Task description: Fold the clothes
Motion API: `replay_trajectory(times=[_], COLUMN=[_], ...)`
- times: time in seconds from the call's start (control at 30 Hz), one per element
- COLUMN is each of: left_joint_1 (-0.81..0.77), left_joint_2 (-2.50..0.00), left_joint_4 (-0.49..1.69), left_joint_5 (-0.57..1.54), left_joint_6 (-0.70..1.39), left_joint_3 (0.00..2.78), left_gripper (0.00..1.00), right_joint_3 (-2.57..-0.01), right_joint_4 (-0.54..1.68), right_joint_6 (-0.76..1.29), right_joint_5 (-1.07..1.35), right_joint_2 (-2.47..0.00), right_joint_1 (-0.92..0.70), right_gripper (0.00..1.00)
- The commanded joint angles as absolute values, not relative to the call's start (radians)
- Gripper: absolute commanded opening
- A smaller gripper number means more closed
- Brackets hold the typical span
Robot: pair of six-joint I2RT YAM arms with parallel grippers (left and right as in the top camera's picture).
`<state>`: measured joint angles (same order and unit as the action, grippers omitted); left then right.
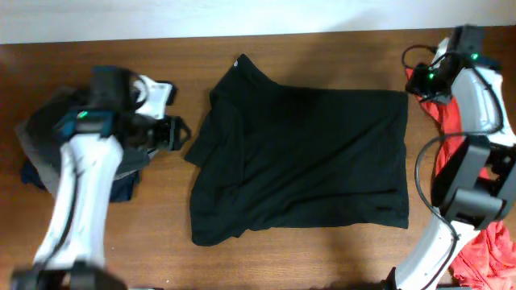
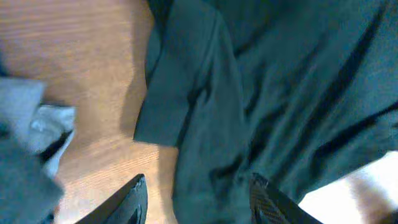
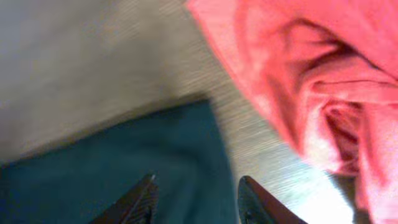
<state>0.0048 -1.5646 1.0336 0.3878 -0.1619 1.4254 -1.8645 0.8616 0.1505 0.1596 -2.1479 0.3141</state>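
Note:
A black T-shirt (image 1: 306, 157) lies spread on the wooden table, its sleeve and collar side at the left. My left gripper (image 1: 171, 133) is open and empty just left of the shirt's left sleeve; in the left wrist view its fingers (image 2: 199, 199) straddle the sleeve edge (image 2: 186, 106). My right gripper (image 1: 421, 80) is open above the shirt's far right corner; in the right wrist view its fingers (image 3: 196, 202) hover over that corner (image 3: 155, 155).
A red garment (image 1: 492, 242) lies along the right edge of the table, also in the right wrist view (image 3: 311, 81). A pile of grey and blue clothes (image 1: 48, 153) sits at the left edge, under my left arm.

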Motion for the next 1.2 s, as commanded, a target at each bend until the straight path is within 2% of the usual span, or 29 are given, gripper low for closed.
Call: replay_trajectory(times=[0.0,0.17,0.4,0.47,0.6,0.63,0.67,0.7,0.87,1.1,1.13,1.17], left_joint_1=[-0.037,-0.065,-0.07,-0.07,-0.07,-0.07,-0.07,-0.069,-0.064,-0.047,-0.046,-0.047], left_joint_2=[-1.732,-1.893,-2.017,-2.051,-2.078,-2.077,-2.077,-2.075,-2.056,-1.979,-1.979,-1.979], left_joint_4=[0.966,0.815,0.793,0.793,0.794,0.794,0.799,0.807,0.902,1.012,1.0,0.982], left_joint_5=[0.345,0.344,0.302,0.303,0.302,0.302,0.302,0.302,0.273,0.069,0.096,0.14], left_joint_6=[-0.234,-0.328,-0.373,-0.377,-0.376,-0.376,-0.376,-0.376,-0.342,-0.247,-0.248,-0.249], left_joint_3=[1.431,1.431,1.431,1.431,1.431,1.431,1.432,1.433,1.465,1.493,1.493,1.493], left_gripper=[0.52,0.52,0.5,0.44,0.26,0.19,0.07,0.0,0.0,0.0,0.0,0.14], right_joint_3=[-1.976,-1.99,-1.99,-1.99,-1.99,-1.99,-1.99,-1.99,-1.99,-1.99,-1.99,-1.99], right_joint_4=[0.957,1.057,1.168,1.195,1.248,1.255,1.262,1.266,1.288,1.291,1.292,1.292], right_joint_6=[0.1,0.101,0.101,0.101,0.101,0.101,0.101,0.101,0.101,0.101,0.101,0.101], right_joint_5=[0.334,0.353,0.356,0.356,0.356,0.356,0.356,0.356,0.356,0.356,0.356,0.356], right_joint_2=[-1.977,-1.729,-1.5,-1.457,-1.396,-1.391,-1.386,-1.385,-1.383,-1.383,-1.383,-1.383], right_joint_1=[0.31,0.308,0.308,0.308,0.308,0.308,0.308,0.308,0.308,0.308,0.308,0.308], right_gripper=[0.48,0.53,0.56,0.56,0.57,0.57,0.57,0.57,0.57,0.57,0.57,0.57])
